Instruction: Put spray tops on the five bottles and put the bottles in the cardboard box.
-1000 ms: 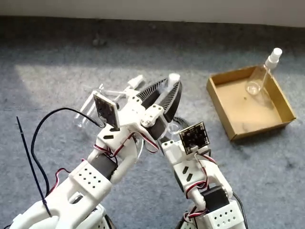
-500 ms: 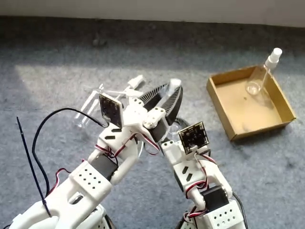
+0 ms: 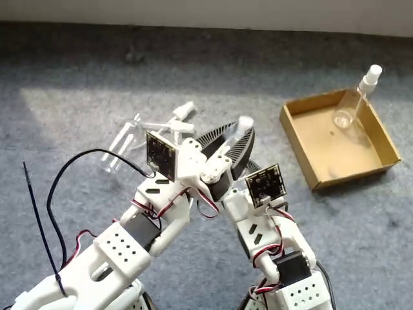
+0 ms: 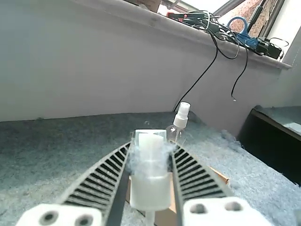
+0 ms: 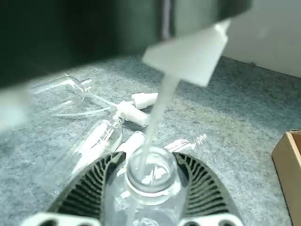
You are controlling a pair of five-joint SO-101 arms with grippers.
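Now the left claw clamps a spray top, its dip tube entering the neck of the bottle gripped by the right claw, well apart from the cardboard box. Slight misalignment could bend the tube or seat the top crooked.

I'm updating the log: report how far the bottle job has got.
Done: one capped bottle leans in the cardboard box. In hand: the left gripper holds a spray top, its tube entering the open bottle clamped in the right gripper; not seated yet. Left: uncapped bottles and loose spray tops lie on the carpet, all unboxed.
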